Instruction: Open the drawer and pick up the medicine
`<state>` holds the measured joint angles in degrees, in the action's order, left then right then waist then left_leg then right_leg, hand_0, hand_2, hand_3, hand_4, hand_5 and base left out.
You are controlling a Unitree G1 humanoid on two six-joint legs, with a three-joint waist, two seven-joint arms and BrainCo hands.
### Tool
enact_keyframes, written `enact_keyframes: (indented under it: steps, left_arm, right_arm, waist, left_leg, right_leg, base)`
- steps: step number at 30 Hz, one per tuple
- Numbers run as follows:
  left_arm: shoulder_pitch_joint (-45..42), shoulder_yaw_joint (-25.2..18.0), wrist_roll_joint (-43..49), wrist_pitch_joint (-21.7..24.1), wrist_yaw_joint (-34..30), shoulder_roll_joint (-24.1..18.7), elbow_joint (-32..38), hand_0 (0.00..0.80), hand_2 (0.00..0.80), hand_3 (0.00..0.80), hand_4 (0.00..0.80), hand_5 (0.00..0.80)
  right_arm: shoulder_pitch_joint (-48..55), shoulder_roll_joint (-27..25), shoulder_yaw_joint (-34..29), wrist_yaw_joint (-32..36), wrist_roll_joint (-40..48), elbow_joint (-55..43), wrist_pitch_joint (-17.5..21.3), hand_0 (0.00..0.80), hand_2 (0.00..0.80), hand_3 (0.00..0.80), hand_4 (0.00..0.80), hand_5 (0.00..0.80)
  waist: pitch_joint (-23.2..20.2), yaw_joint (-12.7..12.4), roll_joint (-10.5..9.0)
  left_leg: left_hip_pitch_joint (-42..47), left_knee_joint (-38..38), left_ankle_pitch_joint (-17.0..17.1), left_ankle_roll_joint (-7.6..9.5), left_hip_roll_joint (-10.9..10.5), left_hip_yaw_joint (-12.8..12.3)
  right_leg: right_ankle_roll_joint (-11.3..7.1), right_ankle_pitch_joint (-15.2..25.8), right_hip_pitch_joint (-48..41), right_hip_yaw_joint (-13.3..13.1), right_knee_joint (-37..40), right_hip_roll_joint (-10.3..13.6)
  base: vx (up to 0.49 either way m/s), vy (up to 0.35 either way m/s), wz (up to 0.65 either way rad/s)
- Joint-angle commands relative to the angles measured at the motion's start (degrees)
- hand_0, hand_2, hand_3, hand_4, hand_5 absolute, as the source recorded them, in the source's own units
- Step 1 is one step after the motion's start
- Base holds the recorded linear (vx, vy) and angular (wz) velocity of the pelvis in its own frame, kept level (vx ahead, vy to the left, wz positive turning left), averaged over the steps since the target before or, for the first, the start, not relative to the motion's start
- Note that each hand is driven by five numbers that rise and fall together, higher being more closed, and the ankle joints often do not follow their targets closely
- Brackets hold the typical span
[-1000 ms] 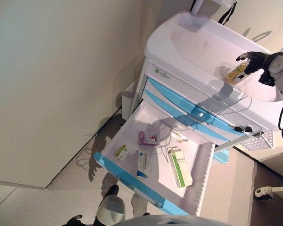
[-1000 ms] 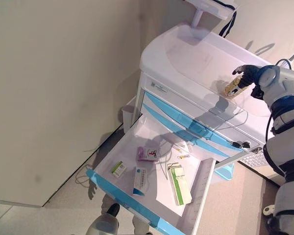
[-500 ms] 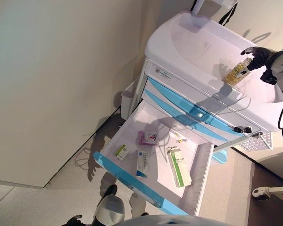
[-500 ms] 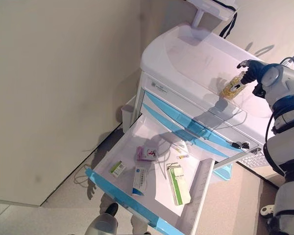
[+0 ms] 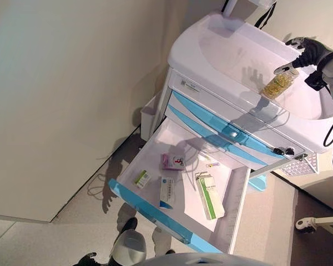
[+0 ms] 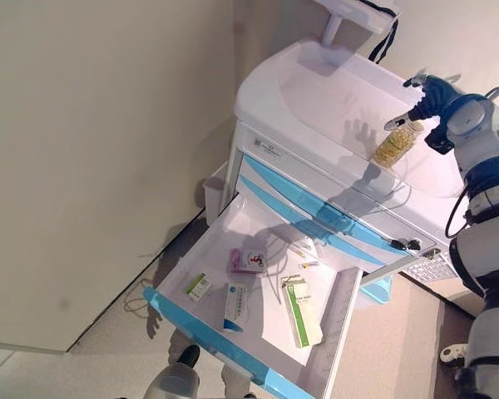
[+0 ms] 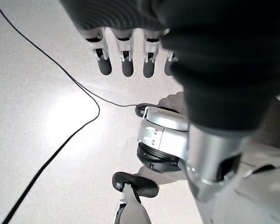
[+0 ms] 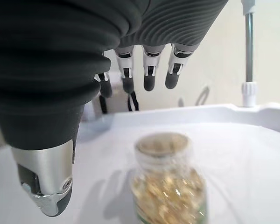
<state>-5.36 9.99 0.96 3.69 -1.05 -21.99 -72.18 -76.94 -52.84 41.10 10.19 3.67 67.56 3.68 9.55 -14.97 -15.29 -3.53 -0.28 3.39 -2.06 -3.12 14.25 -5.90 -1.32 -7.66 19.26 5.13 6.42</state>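
R hand [image 5: 306, 49] fingers spread, off bottle [image 5: 277, 84] upright on cart top [image 5: 227, 50]; drawer [image 5: 233, 216] open.

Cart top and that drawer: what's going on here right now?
The drawer of the white and blue cart is pulled open, with several medicine boxes lying inside. A clear bottle of yellow capsules stands upright on the cart top. The right hand is open just above and behind the bottle, not holding it. The left hand hangs open over the floor, empty.
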Motion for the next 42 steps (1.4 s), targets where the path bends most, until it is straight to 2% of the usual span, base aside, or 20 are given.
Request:
enact_keyframes:
  steps: [1, 4, 5, 7, 11, 14, 15, 16, 19, 20, 23, 24, 25, 30, 31, 33, 34, 38, 39, 42]
  left_arm:
    - [-1.4, -0.2, -1.0, 1.3, 0.5, -0.2, -0.3, 0.000, 0.000, 0.000, 0.000, 0.000]
    - [-1.4, -0.2, -1.1, 1.4, 0.6, 0.0, -0.5, 0.000, 0.000, 0.000, 0.000, 0.000]
    - [-1.4, -0.3, -1.2, 1.4, 0.7, 0.3, -0.6, 0.000, 0.000, 0.000, 0.000, 0.000]
    - [-1.5, -0.3, -1.1, 1.5, 0.8, 0.3, -0.7, 0.000, 0.000, 0.000, 0.000, 0.000]
    - [-1.6, -0.4, 0.4, 1.7, 2.5, 1.5, -0.6, 0.000, 0.000, 0.000, 0.000, 0.000]
    - [-1.7, -0.4, 1.3, 1.6, 3.4, 2.2, -0.7, 0.000, 0.000, 0.000, 0.000, 0.000]
    - [-1.7, -0.4, 1.3, 1.6, 3.4, 2.1, -0.6, 0.000, 0.000, 0.000, 0.000, 0.000]
    - [-1.8, -0.8, 1.8, 1.4, 4.0, 2.8, -0.7, 0.000, 0.000, 0.000, 0.000, 0.000]
    - [-2.3, -1.1, 2.6, 1.2, 4.4, 4.1, -0.7, 0.000, 0.000, 0.000, 0.000, 0.000]
    - [-2.3, -1.0, 2.6, 1.2, 4.4, 3.9, -0.7, 0.000, 0.000, 0.000, 0.000, 0.000]
    - [-2.3, -1.3, 3.3, 0.7, 5.1, 5.0, -0.8, 0.000, 0.000, 0.000, 0.000, 0.000]
    - [-2.4, -1.9, 3.9, 0.3, 5.4, 5.7, -1.0, 0.000, 0.000, 0.000, 0.000, 0.000]
    - [-2.5, -1.8, 3.9, 0.3, 5.4, 5.5, -1.0, 0.000, 0.000, 0.000, 0.000, 0.000]
    - [-2.9, -3.0, 5.0, 0.1, 5.5, 7.3, -0.8, 0.000, 0.000, 0.000, 0.000, 0.000]
    - [-3.0, -3.0, 5.0, 0.1, 5.5, 7.3, -0.8, 0.000, 0.000, 0.000, 0.000, 0.000]
    - [-3.2, -3.3, 6.3, 0.5, 4.9, 8.1, -0.7, 0.000, 0.000, 0.000, 0.000, 0.000]
    - [-3.3, -3.3, 6.3, 0.5, 4.9, 8.0, -0.7, 0.000, 0.000, 0.000, 0.000, 0.000]
    - [-3.2, -4.1, 6.8, 0.4, 5.0, 9.2, -1.4, 0.000, 0.000, 0.000, 0.000, 0.000]
    - [-3.2, -4.1, 6.8, 0.4, 5.0, 9.1, -1.4, 0.000, 0.000, 0.000, 0.000, 0.000]
    - [-3.1, -4.1, 6.3, 0.9, 5.1, 9.6, -1.2, 0.000, 0.000, 0.000, 0.000, 0.000]
  right_arm:
    - [-6.5, -6.5, -0.7, -3.4, 10.0, -2.0, 1.9, 0.000, 0.000, 0.000, 0.000, 0.000]
    - [-5.6, -7.9, -3.4, -4.7, 14.5, -2.2, 2.5, 0.000, 0.000, 0.000, 0.000, 0.000]
    - [-4.7, -8.9, -6.4, -6.7, 17.9, -2.7, 3.0, 0.000, 0.000, 0.000, 0.000, 0.000]
    - [-3.8, -9.5, -7.3, -7.5, 18.4, -2.7, 3.6, 0.000, 0.000, 0.000, 0.000, 0.000]
    - [5.9, -12.5, -20.5, -16.2, 22.9, -7.7, 7.2, 0.000, 0.000, 0.000, 0.000, 0.000]
    - [14.0, -12.3, -28.5, -20.9, 22.6, -11.0, 8.5, 0.000, 0.000, 0.000, 0.000, 0.000]
    - [14.3, -12.3, -28.8, -21.0, 22.5, -11.1, 8.5, 0.000, 0.000, 0.000, 0.000, 0.000]
    - [20.6, -11.4, -34.9, -22.7, 23.1, -15.0, 9.2, 0.000, 0.000, 0.000, 0.000, 0.000]
    - [32.0, -7.2, -46.0, -26.9, 25.0, -19.7, 11.4, 0.000, 0.000, 0.000, 0.000, 0.000]
    - [32.9, -7.0, -46.8, -27.0, 24.8, -20.3, 11.3, 0.000, 0.000, 0.000, 0.000, 0.000]
    - [40.7, -0.3, -53.9, -31.4, 24.8, -26.8, 13.3, 0.000, 0.000, 0.000, 0.000, 0.000]
    - [46.5, 5.2, -57.3, -33.1, 23.8, -32.0, 13.8, 0.000, 0.000, 0.000, 0.000, 0.000]
    - [47.0, 5.5, -57.7, -33.3, 23.6, -32.5, 13.7, 0.000, 0.000, 0.000, 0.000, 0.000]
    - [60.3, 16.4, -63.3, -34.8, 19.7, -40.1, 13.4, 0.000, 0.000, 0.000, 0.000, 0.000]
    - [60.6, 16.6, -63.4, -34.9, 19.6, -40.3, 13.3, 0.000, 0.000, 0.000, 0.000, 0.000]
    - [68.2, 22.5, -63.4, -32.9, 17.4, -36.6, 11.7, 0.000, 0.000, 0.000, 0.000, 0.000]
    - [68.3, 22.6, -63.4, -32.9, 17.4, -36.6, 11.7, 0.000, 0.000, 0.000, 0.000, 0.000]
    - [75.1, 30.0, -61.6, -31.6, 15.3, -31.7, 10.6, 0.000, 0.000, 0.000, 0.000, 0.000]
    - [75.1, 30.0, -61.5, -31.6, 15.3, -31.7, 10.6, 0.000, 0.000, 0.000, 0.000, 0.000]
    - [77.4, 31.2, -58.5, -29.4, 13.8, -22.5, 9.2, 0.000, 0.000, 0.000, 0.000, 0.000]
  waist:
    - [-2.4, 1.6, 1.04]
    - [-2.8, 2.1, 1.31]
    - [-3.0, 2.6, 1.64]
    - [-3.2, 2.8, 1.82]
    - [-4.2, 4.6, 3.61]
    - [-4.8, 5.6, 4.89]
    - [-4.8, 5.5, 4.79]
    - [-5.3, 6.5, 5.97]
    - [-5.7, 7.8, 8.10]
    - [-5.7, 7.6, 7.90]
    - [-6.0, 8.8, 9.53]
    - [-6.4, 9.6, 10.50]
    - [-6.5, 9.4, 10.38]
    - [-6.7, 11.7, 12.19]
    - [-6.8, 11.6, 12.12]
    - [-6.6, 12.8, 13.02]
    - [-6.6, 12.8, 12.98]
    - [-6.7, 14.2, 13.97]
    - [-6.7, 14.2, 13.95]
    - [-6.8, 14.8, 14.41]
  left_leg:
    - [2.1, -0.2, -3.4, 0.38, -0.1, -2.9]
    - [2.4, -0.2, -3.5, 0.37, 0.0, -3.1]
    - [2.7, -0.2, -3.7, 0.40, 0.0, -3.3]
    - [2.8, -0.2, -3.8, 0.44, 0.0, -3.4]
    - [4.0, -0.4, -4.4, 0.76, 0.0, -4.3]
    - [4.5, -0.6, -4.6, 1.01, -0.1, -5.1]
    - [4.5, -0.6, -4.6, 1.01, -0.1, -5.2]
    - [4.8, -0.7, -4.8, 1.20, -0.2, -5.8]
    - [5.4, -1.0, -4.9, 1.48, -0.1, -6.6]
    - [5.4, -1.0, -4.9, 1.48, -0.1, -6.6]
    - [5.3, -1.0, -4.4, 1.81, -0.3, -7.4]
    - [5.7, -1.1, -4.4, 2.00, -0.3, -8.1]
    - [5.7, -1.1, -4.4, 2.00, -0.3, -8.2]
    - [6.3, -1.0, -4.6, 2.18, 0.1, -10.0]
    - [6.3, -1.0, -4.6, 2.17, 0.1, -10.0]
    - [6.4, -1.0, -4.4, 2.11, 0.4, -10.7]
    - [6.5, -1.0, -4.4, 2.10, 0.4, -10.7]
    - [6.5, -1.2, -4.1, 1.90, 0.6, -11.4]
    - [6.5, -1.2, -4.1, 1.90, 0.6, -11.5]
    - [6.4, -1.3, -3.8, 1.68, 0.9, -11.9]
  right_leg:
    - [-2.58, 4.0, 5.2, -0.5, -4.4, 1.2]
    - [-2.60, 3.8, 5.0, -0.7, -4.5, 1.2]
    - [-2.63, 3.8, 4.9, -0.9, -4.5, 1.3]
    - [-2.63, 3.7, 4.8, -1.1, -4.5, 1.3]
    - [-2.84, 3.3, 4.2, -1.9, -4.6, 1.4]
    - [-2.93, 3.2, 4.1, -2.6, -4.7, 1.6]
    - [-2.93, 3.2, 4.1, -2.6, -4.6, 1.6]
    - [-2.96, 3.1, 3.9, -3.1, -4.5, 1.6]
    - [-2.95, 3.1, 3.8, -3.9, -4.2, 1.7]
    - [-2.95, 3.1, 3.7, -3.9, -4.1, 1.7]
    - [-2.74, 3.6, 4.1, -4.7, -3.9, 1.8]
    - [-2.61, 3.7, 4.2, -5.4, -3.6, 1.8]
    - [-2.60, 3.7, 4.1, -5.4, -3.5, 1.8]
    - [-2.21, 4.0, 4.2, -7.3, -2.7, 1.4]
    - [-2.21, 4.0, 4.2, -7.3, -2.7, 1.4]
    - [-1.88, 4.0, 4.2, -8.1, -2.7, 1.1]
    - [-1.87, 4.0, 4.2, -8.2, -2.7, 1.0]
    - [-1.57, 4.1, 4.5, -8.9, -2.4, 0.6]
    - [-1.57, 4.1, 4.5, -8.9, -2.4, 0.6]
    - [-1.41, 4.3, 4.6, -9.2, -2.0, 0.3]
  base:
    - [0.000, 0.000, 0.00]
    - [-0.002, 0.006, -0.03]
    - [-0.001, 0.011, -0.06]
    - [0.000, 0.006, -0.04]
    - [-0.005, 0.025, -0.11]
    - [-0.016, 0.022, -0.11]
    - [-0.011, 0.027, -0.12]
    - [-0.013, 0.013, -0.19]
    - [-0.023, 0.022, -0.18]
    - [-0.029, 0.013, -0.23]
    - [-0.051, 0.022, -0.18]
    - [-0.062, 0.026, -0.23]
    - [-0.033, 0.012, -0.29]
    - [-0.044, -0.011, -0.18]
    - [-0.068, -0.036, -0.10]
    - [-0.086, -0.044, -0.16]
    - [-0.060, -0.031, -0.10]
    - [-0.059, -0.026, -0.09]
    - [-0.064, -0.032, -0.11]
    - [-0.049, -0.036, -0.13]
